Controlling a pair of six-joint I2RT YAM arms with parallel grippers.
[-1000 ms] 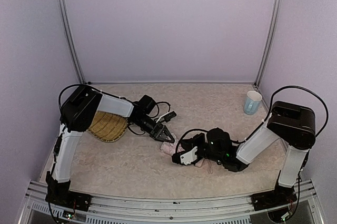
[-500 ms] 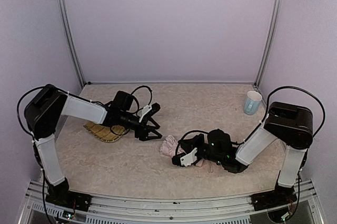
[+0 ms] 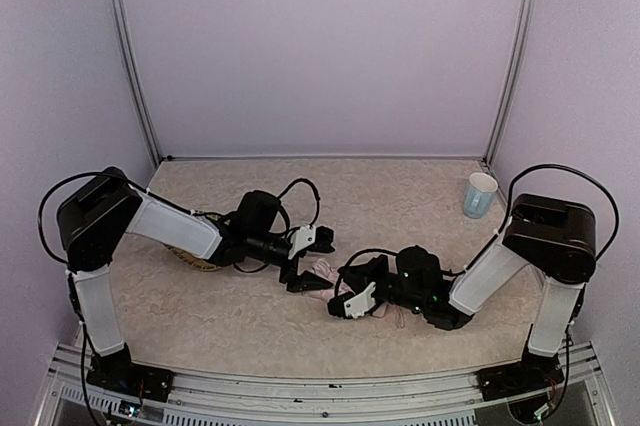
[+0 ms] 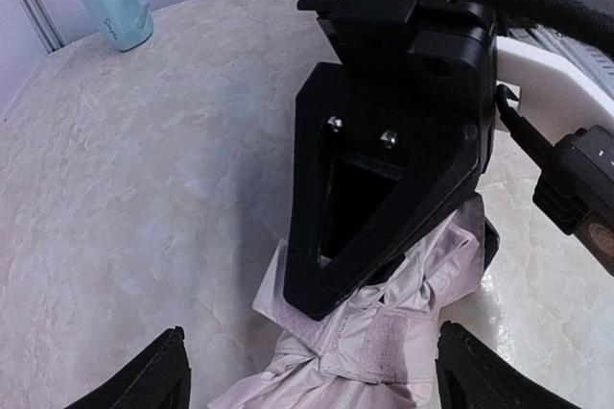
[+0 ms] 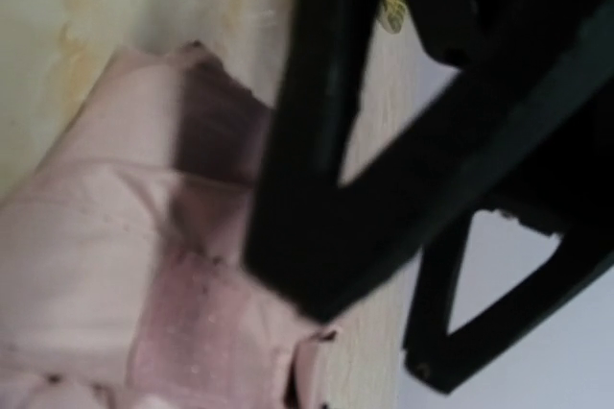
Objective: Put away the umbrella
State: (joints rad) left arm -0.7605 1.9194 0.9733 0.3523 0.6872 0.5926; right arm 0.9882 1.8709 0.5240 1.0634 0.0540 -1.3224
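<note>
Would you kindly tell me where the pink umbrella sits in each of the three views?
Top external: the umbrella is mid-picture, slightly low.
Left wrist: bottom centre, partly behind the black right gripper.
Right wrist: lower left, blurred.
Shared landmark: the right gripper, beside or over the fabric in all three views.

The top external view looks down from high above the near edge, taking in the whole table. The left wrist view sits low and close over the umbrella, facing the mug at its upper left. The right wrist view presses nearer still, blurred. All 3 share the umbrella
</note>
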